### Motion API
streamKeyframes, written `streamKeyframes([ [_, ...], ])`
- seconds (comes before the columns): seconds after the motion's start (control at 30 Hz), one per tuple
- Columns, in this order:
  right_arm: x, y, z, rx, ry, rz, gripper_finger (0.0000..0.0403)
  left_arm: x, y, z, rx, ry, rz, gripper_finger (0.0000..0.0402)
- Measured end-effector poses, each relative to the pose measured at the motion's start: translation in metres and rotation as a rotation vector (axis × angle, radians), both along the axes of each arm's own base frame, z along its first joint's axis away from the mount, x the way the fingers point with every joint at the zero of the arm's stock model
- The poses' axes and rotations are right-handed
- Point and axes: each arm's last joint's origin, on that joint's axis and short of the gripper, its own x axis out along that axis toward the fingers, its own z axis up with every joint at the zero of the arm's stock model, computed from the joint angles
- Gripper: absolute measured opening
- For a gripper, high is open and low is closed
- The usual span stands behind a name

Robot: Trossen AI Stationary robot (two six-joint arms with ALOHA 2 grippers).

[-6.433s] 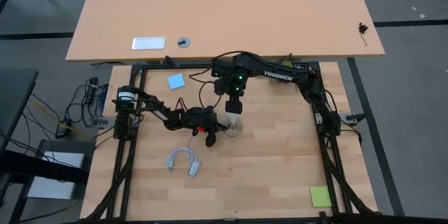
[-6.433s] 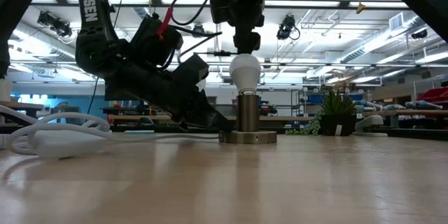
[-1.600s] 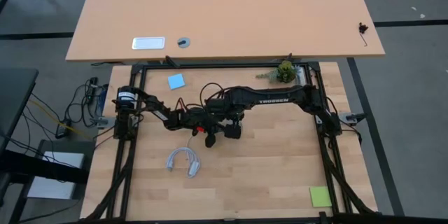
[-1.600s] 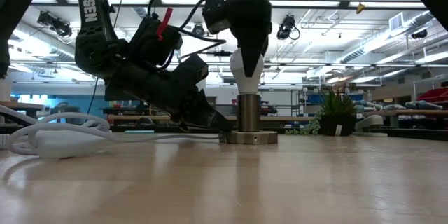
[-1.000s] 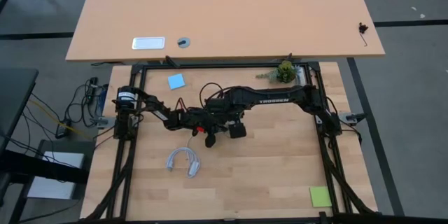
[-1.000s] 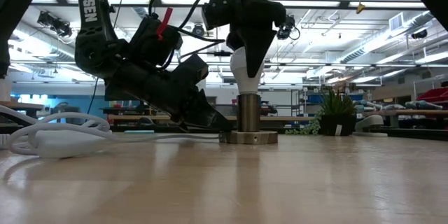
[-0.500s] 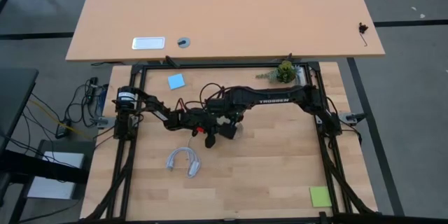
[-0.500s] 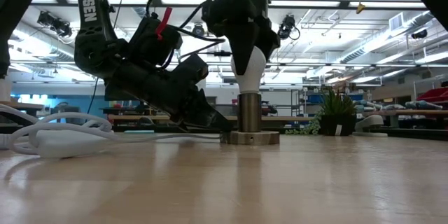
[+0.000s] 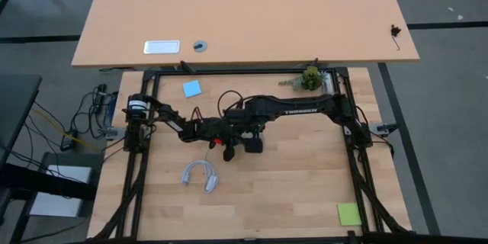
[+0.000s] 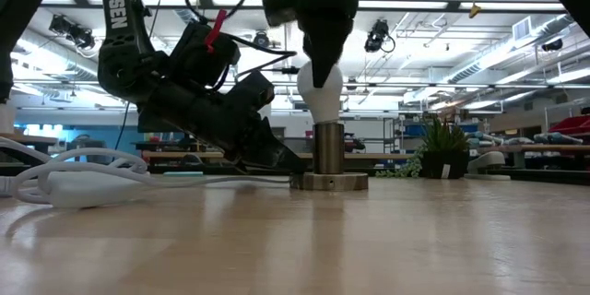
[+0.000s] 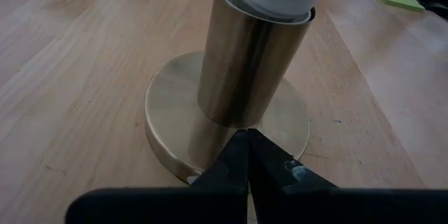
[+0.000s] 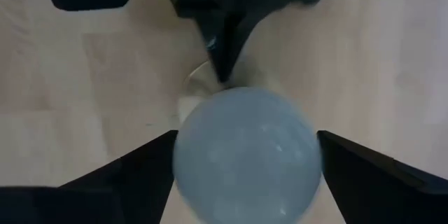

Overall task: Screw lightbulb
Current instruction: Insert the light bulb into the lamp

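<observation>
The lightbulb (image 10: 319, 92) stands upright in the brass socket (image 11: 248, 63), directly under the right gripper (image 12: 245, 161), whose fingers (image 12: 122, 171) flank the bulb, spread apart and not touching it. The left gripper (image 11: 246, 155) (fingers pressed together) touches the socket's base (image 11: 168, 105).

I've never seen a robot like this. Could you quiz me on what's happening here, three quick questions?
1. True or false: the white frosted pear-shaped lightbulb lies flat on the wooden table.
2. Which arm's tool is over the bulb? A) left B) right
3. Fill in: the shut left tool sits at the foot of the brass cylindrical ____.
Key: 1 false, it stands upright in the socket; 2 B, the right tool; 3 socket.
</observation>
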Motion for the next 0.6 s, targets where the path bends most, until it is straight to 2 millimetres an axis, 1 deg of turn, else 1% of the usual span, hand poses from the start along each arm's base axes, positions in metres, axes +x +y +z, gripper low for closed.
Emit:
streamKeyframes([
  [0.13, 0.0012, -0.0002, 0.012, -0.055, -0.02, 0.167, 0.0343, 0.0, 0.0, 0.0, 0.001, 0.0, 0.0, 0.0007],
  [0.27, -0.0006, -0.0002, 0.0127, -0.078, 0.01, 0.324, 0.0338, 0.0, 0.0, 0.0, 0.001, 0.0, 0.0, 0.0007],
  [0.37, -0.0018, 0.0, 0.0099, -0.074, 0.028, 0.36, 0.0333, 0.0, 0.0, 0.0, 0.001, 0.0, 0.0, 0.0007],
  [0.6, -0.0018, 0.0005, 0.0093, -0.056, 0.027, 0.373, 0.0315, 0.0, 0.0, 0.0, 0.002, 0.0, 0.0, 0.0007],
])
